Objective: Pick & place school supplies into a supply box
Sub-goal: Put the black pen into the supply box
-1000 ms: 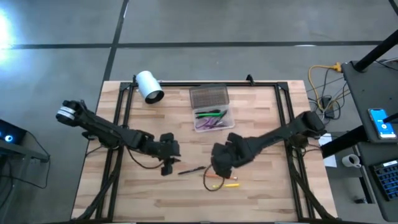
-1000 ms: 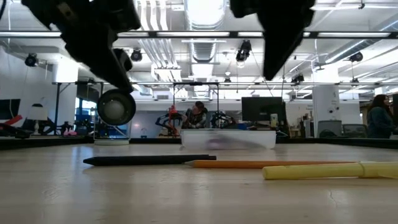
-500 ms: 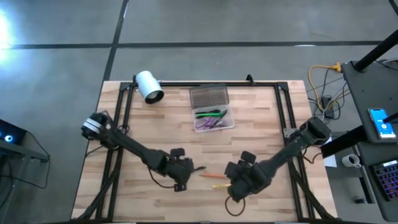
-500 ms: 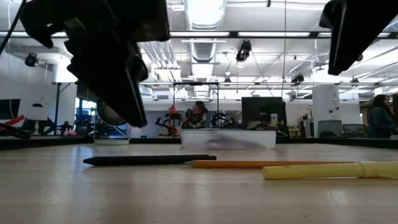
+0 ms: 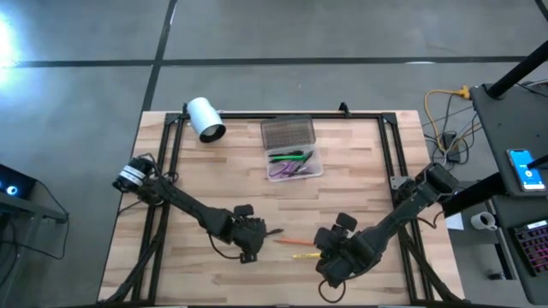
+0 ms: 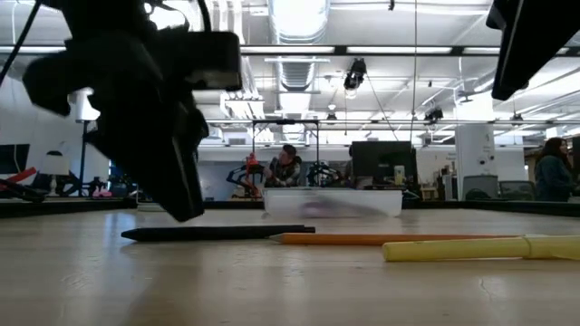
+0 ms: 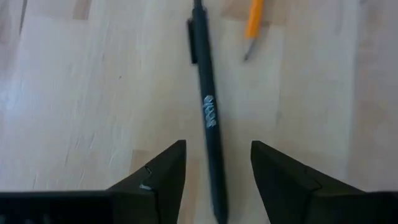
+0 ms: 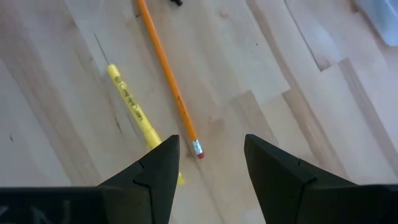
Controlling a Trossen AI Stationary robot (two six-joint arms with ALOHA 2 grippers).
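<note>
A black pen [image 7: 208, 106], an orange pencil [image 8: 168, 74] and a yellow pen [image 8: 134, 102] lie flat on the wooden table near its front. My left gripper [image 7: 217, 180] is open and low over the black pen; its fingers stand on either side of the pen's near end without touching it. My right gripper [image 8: 208, 174] is open above the pencil's eraser end, with the yellow pen beside it. The clear supply box [image 5: 294, 161] stands farther back with its grey lid [image 5: 287, 133] open, and holds green and purple items.
A white roll [image 5: 205, 118] lies at the table's far left corner. Black frame bars [image 5: 167, 162] run along the table's left, right and far sides. The two grippers [image 5: 253, 239] [image 5: 332, 257] are close together near the front edge. Bare wood lies between them and the box.
My left gripper has gone toward the near and right edges and come down over the black pen. My right gripper has gone toward the near edge and a little right, over the pencil's eraser end. The pens and pencil have stayed where they were.
</note>
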